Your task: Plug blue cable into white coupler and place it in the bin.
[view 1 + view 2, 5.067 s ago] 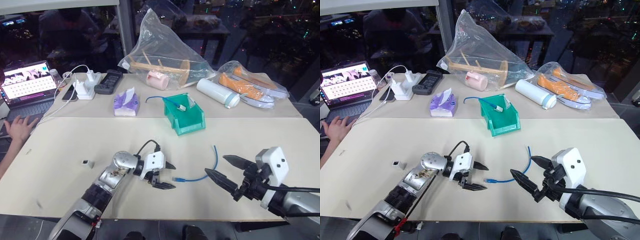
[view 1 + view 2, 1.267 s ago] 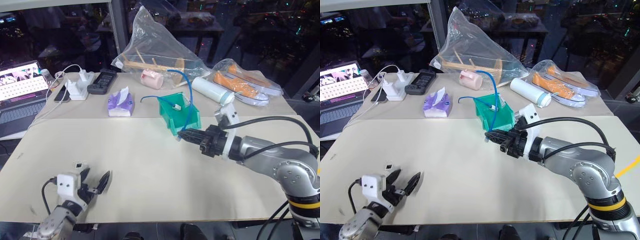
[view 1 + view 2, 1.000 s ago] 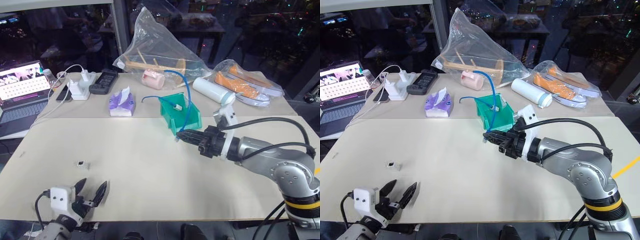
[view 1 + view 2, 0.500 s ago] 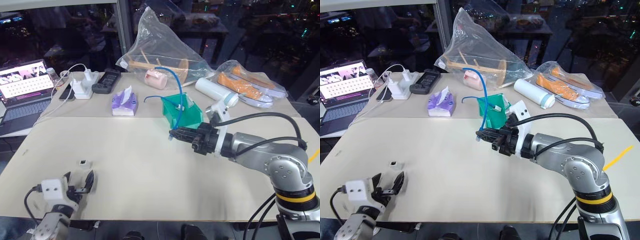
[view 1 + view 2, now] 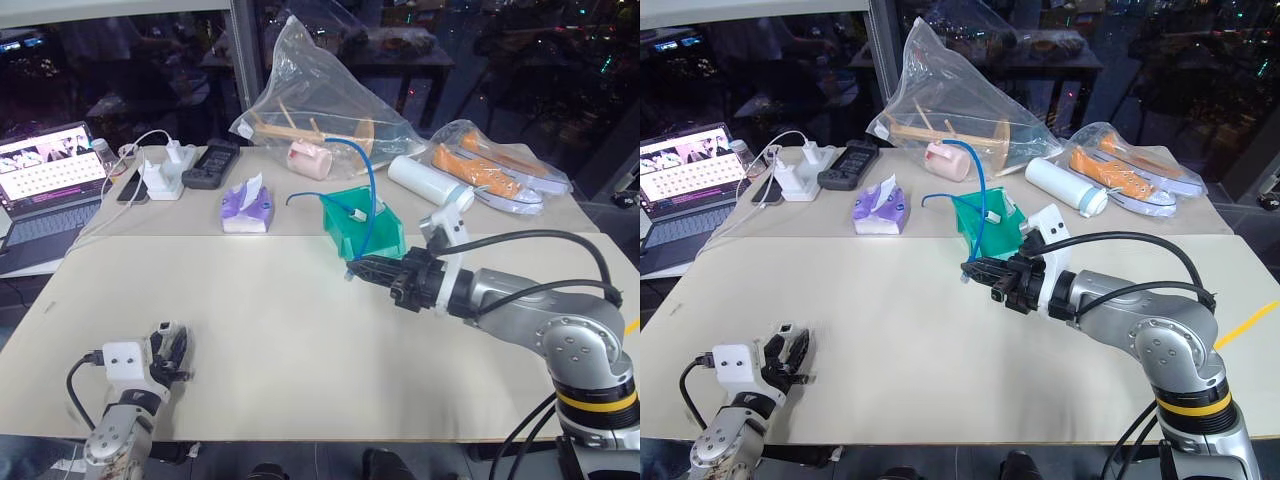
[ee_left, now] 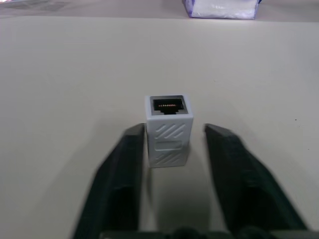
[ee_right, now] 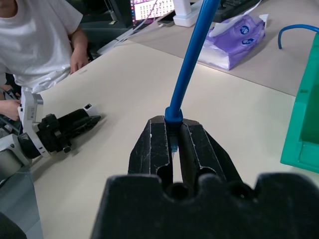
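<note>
- Left gripper (image 6: 172, 149) sits low on the table (image 5: 300, 340), fingers either side of the white coupler (image 6: 168, 130); one finger touches it, the other stands slightly apart.
- Right gripper (image 7: 173, 137) is clamped on the blue cable (image 7: 192, 55) near its plug, above the table.
- Cable arches over the green bin (image 5: 385, 238).

a pale beige table (image 5: 300, 330) fills the foreground, with a second table (image 5: 560, 215) of a darker, greyer beige butted against its far edge. behind them stands a wall of dark glass windows (image 5: 130, 70) with a pale upright frame post (image 5: 247, 60); small coloured lights and dim furniture shapes show in the glass. at the far left sits an open laptop (image 5: 50, 180) with a lit screen. the tabletops are evenly lit from above.
</note>
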You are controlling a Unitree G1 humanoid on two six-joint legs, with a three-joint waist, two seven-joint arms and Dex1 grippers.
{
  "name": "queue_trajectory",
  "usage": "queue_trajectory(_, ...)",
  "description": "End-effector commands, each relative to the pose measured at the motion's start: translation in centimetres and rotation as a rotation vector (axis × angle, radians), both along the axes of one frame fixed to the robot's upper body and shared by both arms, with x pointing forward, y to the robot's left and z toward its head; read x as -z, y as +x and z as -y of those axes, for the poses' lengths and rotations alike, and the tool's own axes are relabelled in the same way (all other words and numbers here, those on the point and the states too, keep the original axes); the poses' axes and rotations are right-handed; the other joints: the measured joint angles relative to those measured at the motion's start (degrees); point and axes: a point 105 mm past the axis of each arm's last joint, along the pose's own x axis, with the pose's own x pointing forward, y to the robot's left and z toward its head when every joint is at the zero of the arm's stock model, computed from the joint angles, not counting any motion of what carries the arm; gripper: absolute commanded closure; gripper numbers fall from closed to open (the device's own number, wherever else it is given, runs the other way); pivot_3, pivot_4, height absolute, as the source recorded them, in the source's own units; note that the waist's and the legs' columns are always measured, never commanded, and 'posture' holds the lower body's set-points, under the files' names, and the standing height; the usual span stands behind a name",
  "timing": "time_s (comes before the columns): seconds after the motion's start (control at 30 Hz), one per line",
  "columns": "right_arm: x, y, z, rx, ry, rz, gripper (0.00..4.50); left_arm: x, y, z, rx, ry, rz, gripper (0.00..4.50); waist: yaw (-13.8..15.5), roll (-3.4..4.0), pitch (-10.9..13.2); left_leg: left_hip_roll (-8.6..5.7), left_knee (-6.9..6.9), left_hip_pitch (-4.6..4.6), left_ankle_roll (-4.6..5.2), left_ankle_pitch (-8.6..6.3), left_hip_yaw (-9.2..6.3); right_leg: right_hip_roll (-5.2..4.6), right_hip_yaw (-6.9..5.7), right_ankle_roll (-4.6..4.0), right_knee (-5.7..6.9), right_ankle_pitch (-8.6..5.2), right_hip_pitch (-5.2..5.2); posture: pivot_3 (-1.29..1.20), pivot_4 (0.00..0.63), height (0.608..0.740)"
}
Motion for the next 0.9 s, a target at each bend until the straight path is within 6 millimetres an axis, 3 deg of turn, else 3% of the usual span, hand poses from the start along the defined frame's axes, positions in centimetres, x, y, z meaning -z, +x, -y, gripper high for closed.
queue_trajectory(0.03, -1.2, -0.3, 0.1, 0.014, 0.012, 0.053, 4.5, -0.3, 1.7, 1.0, 0.105, 0.028, -0.014, 3.9, 0.3, 0.01, 0.0, 0.0, 0.0, 0.0, -0.01, 0.01, 0.0, 0.0, 0.0, 0.0, 0.02, 0.0, 0.01, 0.0, 0.15, 0.74)
queue_trajectory(0.23, -0.7, 0.0, 1.6, 0.138, 0.052, 0.046, 4.5, -4.6, 6.2, 9.2, 0.632, 0.065, 0.008, 3.89, 0.8, -0.06, 0.0, -0.02, 0.06, -0.11, -0.19, 0.11, -0.05, 0.0, -0.05, 0.04, -0.05, 0.11, 0.02, 0.0, 0.15, 0.74)
queue_trajectory(0.47, 0.7, 0.2, 3.4, 0.405, 0.266, -0.042, 4.5, -5.9, 6.2, 18.4, 1.161, 0.24, -0.115, 3.89, -1.3, -0.06, 0.0, -0.02, -0.09, -0.17, -0.18, 0.1, -0.04, 0.0, -0.02, 0.06, -0.03, 0.13, -0.05, 0.0, 0.15, 0.74)
queue_trajectory(0.67, 3.0, -0.2, 3.6, 0.574, 0.417, -0.175, 4.5, -5.2, 5.2, 22.0, 1.302, 0.285, -0.21, 3.89, -2.2, -0.04, 0.0, -0.01, -0.16, -0.15, 0.04, -0.02, -0.05, 0.03, 0.01, 0.07, -0.05, 0.12, -0.11, 0.0, 0.15, 0.74)
queue_trajectory(0.9, 6.6, -1.8, 2.3, 0.603, 0.485, -0.404, 4.5, -3.8, 4.4, 23.5, 1.297, 0.3, -0.35, 3.89, -1.7, -0.02, 0.1, -0.02, -0.07, -0.12, -0.01, 0.0, -0.07, 0.03, 0.04, 0.07, -0.11, 0.11, -0.12, 0.0, 0.15, 0.74)
